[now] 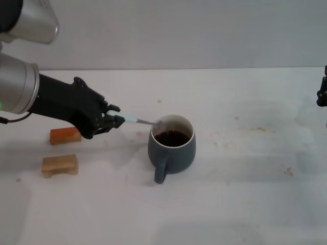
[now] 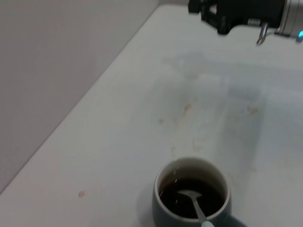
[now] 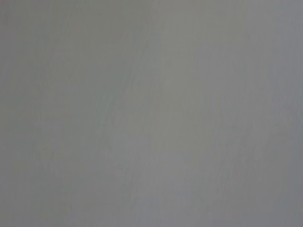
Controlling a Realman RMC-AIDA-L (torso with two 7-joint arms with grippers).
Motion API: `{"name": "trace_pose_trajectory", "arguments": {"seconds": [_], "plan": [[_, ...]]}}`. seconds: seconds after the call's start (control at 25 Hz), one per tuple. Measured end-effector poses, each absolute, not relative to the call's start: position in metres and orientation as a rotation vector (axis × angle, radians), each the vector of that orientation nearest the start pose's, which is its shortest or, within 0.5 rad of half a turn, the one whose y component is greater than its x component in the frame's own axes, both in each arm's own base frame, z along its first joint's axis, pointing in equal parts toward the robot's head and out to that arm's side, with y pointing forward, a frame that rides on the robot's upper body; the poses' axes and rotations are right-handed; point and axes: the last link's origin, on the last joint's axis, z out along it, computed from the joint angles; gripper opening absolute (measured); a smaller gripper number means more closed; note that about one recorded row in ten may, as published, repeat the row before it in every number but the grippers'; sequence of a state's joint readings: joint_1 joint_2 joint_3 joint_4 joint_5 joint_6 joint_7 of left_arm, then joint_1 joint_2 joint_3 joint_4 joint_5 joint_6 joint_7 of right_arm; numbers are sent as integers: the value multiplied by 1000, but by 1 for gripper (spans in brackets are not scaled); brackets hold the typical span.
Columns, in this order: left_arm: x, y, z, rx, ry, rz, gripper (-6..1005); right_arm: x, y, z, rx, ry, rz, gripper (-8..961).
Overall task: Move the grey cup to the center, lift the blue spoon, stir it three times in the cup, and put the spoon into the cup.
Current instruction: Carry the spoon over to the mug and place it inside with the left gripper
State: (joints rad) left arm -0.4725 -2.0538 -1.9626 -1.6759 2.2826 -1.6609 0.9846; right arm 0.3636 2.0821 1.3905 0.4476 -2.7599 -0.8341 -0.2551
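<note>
Left gripper (image 1: 115, 120) clamped blue spoon (image 1: 134, 120) handle, bowl dipped in grey cup (image 1: 172, 148) mid-counter; right gripper (image 1: 321, 92) parked at right edge, finger state unclear

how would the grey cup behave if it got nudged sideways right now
The grey cup looks squat and broad-based, so it would probably slide rather than tip. The dark liquid inside likely adds weight and could slosh. The blue spoon, held by the left gripper, leans over its rim and might get knocked.

The right wrist view shows only a plain, featureless grey surface (image 3: 151, 113) filling the frame.
</note>
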Motion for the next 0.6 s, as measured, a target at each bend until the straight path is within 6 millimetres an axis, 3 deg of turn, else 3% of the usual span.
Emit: {"name": "trace_pose_trajectory", "arguments": {"seconds": [0.2,0.6], "plan": [[-157,336,64,-2745,-357,131,174,319,359,-1,-1607,330,368,49],[-156,332,49,-2796,-316,163,174,318,355,-1,-1605,331,380,50]]}}
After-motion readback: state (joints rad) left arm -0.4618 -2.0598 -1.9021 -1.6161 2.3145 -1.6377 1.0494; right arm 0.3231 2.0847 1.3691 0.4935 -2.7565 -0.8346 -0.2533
